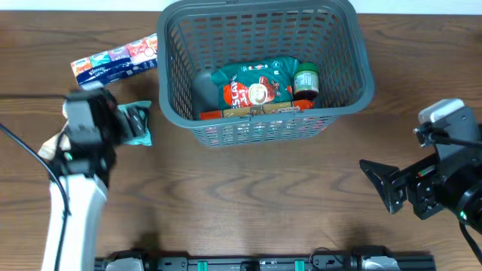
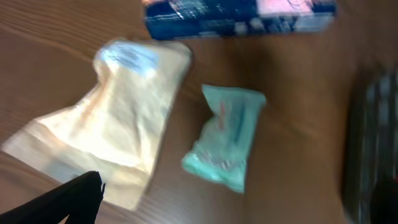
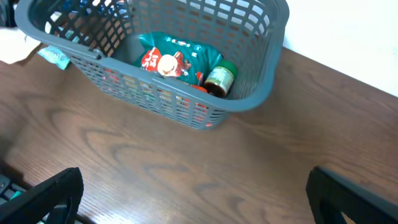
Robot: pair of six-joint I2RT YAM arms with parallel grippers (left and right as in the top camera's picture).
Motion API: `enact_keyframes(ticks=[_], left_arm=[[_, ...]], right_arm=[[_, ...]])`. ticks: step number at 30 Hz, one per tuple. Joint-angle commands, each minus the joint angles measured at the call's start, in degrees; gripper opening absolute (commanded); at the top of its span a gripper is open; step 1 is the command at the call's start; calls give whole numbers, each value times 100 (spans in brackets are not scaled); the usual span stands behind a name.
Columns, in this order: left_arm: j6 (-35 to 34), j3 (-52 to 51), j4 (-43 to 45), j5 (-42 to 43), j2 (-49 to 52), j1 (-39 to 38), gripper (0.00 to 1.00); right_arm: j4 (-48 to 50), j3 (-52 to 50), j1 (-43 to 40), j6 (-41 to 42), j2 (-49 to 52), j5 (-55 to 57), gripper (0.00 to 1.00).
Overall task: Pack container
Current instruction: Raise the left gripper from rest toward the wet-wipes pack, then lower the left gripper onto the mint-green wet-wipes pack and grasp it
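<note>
While your left gripper (image 1: 129, 120) hangs with jaws spread above the teal packet (image 2: 225, 137), gripping nothing, the container (image 1: 175, 68) stands near it on its right, at the table's far middle. Your right gripper (image 3: 193, 196), jaws wide and empty too, faces the container's near side from well apart. A cream pouch (image 2: 112, 118) lies beside the teal packet.
</note>
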Motion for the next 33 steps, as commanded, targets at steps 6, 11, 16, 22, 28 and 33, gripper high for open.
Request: enact_keyframes(ticks=[6,11,16,22,28,33], left_arm=[[105,1211,-81,1519,905,1246,99],[103,1582,-173,1729,1397,1401,99],[109,2253,-728,1725,2135,1397,98],[155,2704,-1056,1727,2774,1390,99],[-195,2702,-931,1744,2830,1405,99],[420,2682,-1187,1744,2833,1377,99]], right_arm=[[-13,2,37,57,-11,15,99],[-13,2,37,57,-11,15,99],[-13,2,37,57,-11,17,99],[-13,2,37,57,-11,15,99],[-13,2,37,57,-11,15,99],[-13,2,37,57,-11,15,99]])
